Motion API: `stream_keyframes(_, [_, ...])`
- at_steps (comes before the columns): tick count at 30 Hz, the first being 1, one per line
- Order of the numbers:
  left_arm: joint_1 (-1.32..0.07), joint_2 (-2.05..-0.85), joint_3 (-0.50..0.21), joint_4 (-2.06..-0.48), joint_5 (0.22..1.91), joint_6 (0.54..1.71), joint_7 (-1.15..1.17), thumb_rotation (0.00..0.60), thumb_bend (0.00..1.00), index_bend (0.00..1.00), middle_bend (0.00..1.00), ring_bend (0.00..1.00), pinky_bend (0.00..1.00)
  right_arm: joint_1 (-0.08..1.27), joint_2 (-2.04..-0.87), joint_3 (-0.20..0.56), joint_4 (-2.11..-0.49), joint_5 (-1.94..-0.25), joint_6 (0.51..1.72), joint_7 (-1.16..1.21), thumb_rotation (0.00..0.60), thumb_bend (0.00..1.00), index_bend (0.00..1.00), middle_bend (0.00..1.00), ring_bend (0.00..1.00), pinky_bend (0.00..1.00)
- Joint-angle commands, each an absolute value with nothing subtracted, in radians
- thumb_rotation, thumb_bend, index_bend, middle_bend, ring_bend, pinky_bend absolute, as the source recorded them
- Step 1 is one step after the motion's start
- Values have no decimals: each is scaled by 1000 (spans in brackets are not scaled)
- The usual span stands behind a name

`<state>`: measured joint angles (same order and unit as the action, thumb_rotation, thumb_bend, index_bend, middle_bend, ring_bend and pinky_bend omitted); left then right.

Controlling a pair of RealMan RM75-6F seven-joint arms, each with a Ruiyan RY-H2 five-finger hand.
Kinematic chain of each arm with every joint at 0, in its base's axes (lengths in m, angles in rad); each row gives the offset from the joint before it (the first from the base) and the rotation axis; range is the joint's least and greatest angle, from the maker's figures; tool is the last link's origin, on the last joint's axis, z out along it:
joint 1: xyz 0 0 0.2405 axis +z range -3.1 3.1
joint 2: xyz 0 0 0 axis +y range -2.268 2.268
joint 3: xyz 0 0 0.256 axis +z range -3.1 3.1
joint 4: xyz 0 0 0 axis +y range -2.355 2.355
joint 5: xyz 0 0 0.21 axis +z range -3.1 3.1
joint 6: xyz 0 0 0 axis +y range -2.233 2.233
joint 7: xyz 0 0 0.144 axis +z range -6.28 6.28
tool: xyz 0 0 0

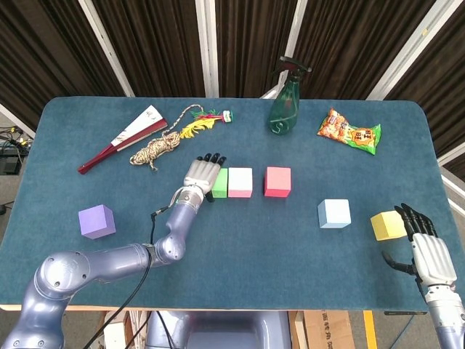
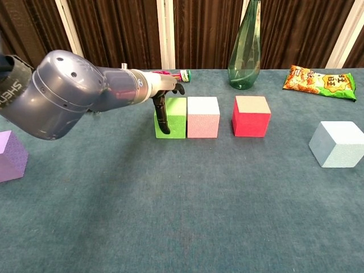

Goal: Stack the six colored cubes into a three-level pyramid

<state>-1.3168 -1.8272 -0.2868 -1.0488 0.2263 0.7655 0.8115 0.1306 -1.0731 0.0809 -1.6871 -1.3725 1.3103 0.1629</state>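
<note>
Six cubes lie on the blue worktop (image 1: 240,247), none stacked. Green cube (image 1: 220,183) and pink cube (image 1: 240,182) sit side by side and touching near the middle, with the red cube (image 1: 277,182) just to their right across a small gap. The left hand (image 1: 199,177) rests beside the green cube, dark fingertips (image 2: 163,118) pointing forward past its back edge, grasping nothing, fingers loosely extended. The purple cube (image 1: 96,221) sits well apart at the left. The light blue cube (image 1: 333,214) and yellow cube (image 1: 386,225) lie to the right; the right hand (image 1: 429,254) hovers just beside the yellow one, fingers apart and empty.
</note>
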Motion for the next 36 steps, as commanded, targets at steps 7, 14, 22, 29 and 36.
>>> stream_keyframes(7, [-1280,-1736,-267,-1170,223,814,820,600,143,0,0,24,119,129,-1073,80,-1689,-1378,1315,165,600,305,0,0,0,0])
stream_keyframes(14, [-1248,-1673,-252,-1244,240,850,807,600,144,0,0,24,119,128,-1075,80,-1690,-1379,1315,168,600,305,0,0,0,0])
stream_keyframes(22, [-1231,-1652,-250,-1246,272,873,786,600,200,0,0,24,119,130,-1075,80,-1695,-1380,1312,170,600,305,0,0,0,0])
stream_keyframes(29, [-1232,-1666,-248,-1210,283,871,785,600,295,0,0,24,119,133,-1075,81,-1696,-1376,1306,175,600,305,0,0,0,0])
stream_keyframes(36, [-1247,-1714,-245,-1150,274,870,807,600,410,0,0,24,119,135,-1074,83,-1693,-1372,1301,185,600,305,0,0,0,0])
